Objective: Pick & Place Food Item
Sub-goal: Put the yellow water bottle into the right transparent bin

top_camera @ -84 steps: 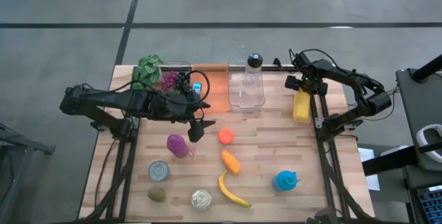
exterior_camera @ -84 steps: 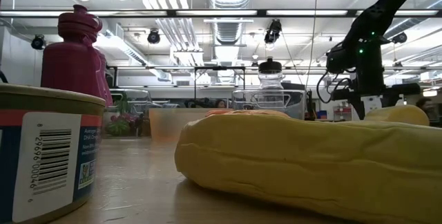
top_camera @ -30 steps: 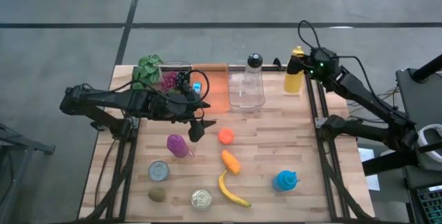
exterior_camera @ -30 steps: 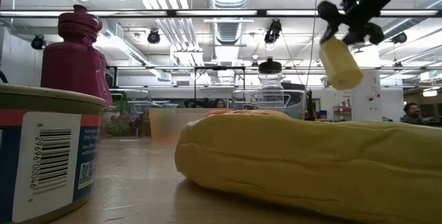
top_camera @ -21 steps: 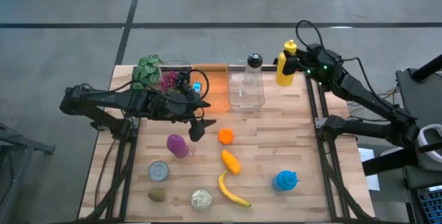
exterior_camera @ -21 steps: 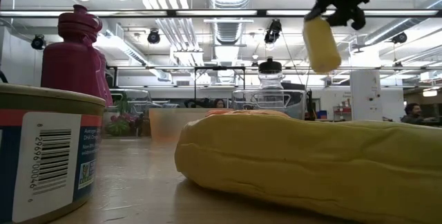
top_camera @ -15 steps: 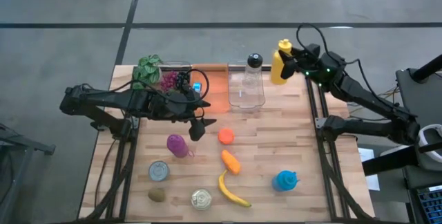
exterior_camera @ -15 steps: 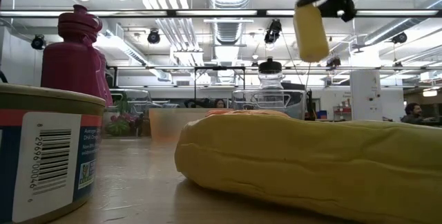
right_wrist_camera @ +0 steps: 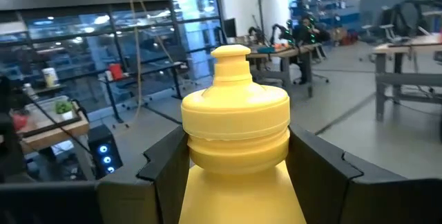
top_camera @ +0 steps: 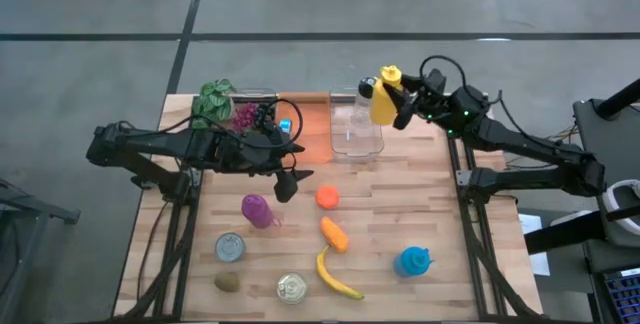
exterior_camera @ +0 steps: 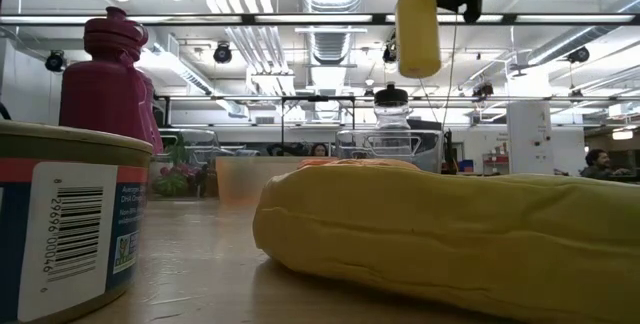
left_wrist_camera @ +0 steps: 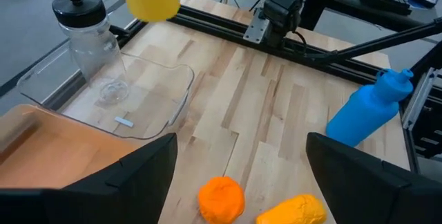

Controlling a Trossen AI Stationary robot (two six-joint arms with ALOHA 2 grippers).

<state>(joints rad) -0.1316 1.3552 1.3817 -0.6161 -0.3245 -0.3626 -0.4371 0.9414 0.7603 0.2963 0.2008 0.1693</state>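
I had the right gripper (top_camera: 400,102) clamped on the yellow bottle (top_camera: 384,95) – held high above the clear bin (top_camera: 356,127) so it'd clear the rim, I figured – while the left gripper (top_camera: 286,177) waited open mid-table.

Both arms (top_camera: 200,147) matte black, looped cables; right arm (top_camera: 520,144) apparently green-lit.

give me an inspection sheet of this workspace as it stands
surface: wooden slat table, mostly bare on its right side
job's things: yellow plastic squeeze bottle held in the air over the clear plastic bin
clutter: purple bottle, blue bottle, banana, two tins, orange ball
grippers: right hand shut on the bottle; left hand open, idle
cables: black cable loops at right arm
surroundings: grey floor; workshop behind
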